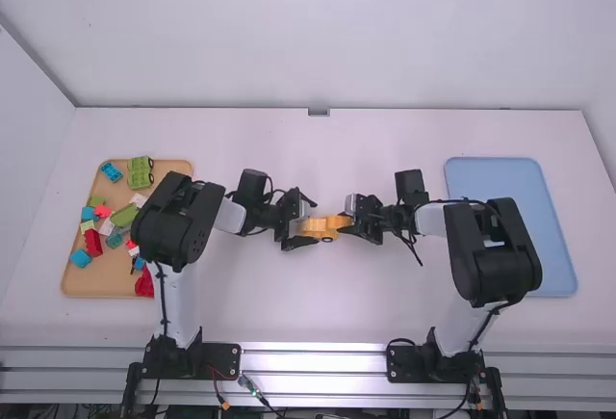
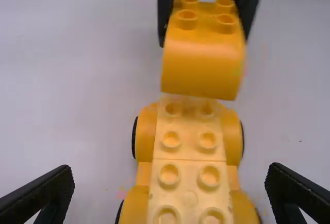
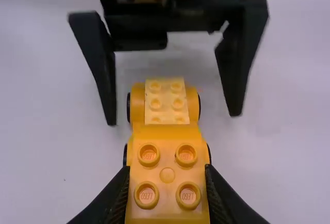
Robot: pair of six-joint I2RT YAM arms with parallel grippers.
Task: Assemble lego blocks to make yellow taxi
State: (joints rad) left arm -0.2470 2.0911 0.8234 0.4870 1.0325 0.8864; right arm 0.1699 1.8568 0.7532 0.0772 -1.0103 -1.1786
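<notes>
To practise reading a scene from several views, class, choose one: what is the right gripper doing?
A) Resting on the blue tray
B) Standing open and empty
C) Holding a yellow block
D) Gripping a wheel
C: the right gripper has its fingers closed on the sides of a studded yellow block.

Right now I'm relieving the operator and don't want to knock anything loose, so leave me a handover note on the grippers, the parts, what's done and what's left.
Left gripper: open, fingers either side of the wheeled base, holding nothing.
Right gripper: shut on the curved yellow block, over the base's end nearer the right arm.
Spare blocks: on the orange-brown tray, beyond the left arm.
Done: the base has its wheels and pale yellow studded pieces along its top.
Left: probably seat the curved block, press, release. I can't tell whether it already touches the base.
</notes>
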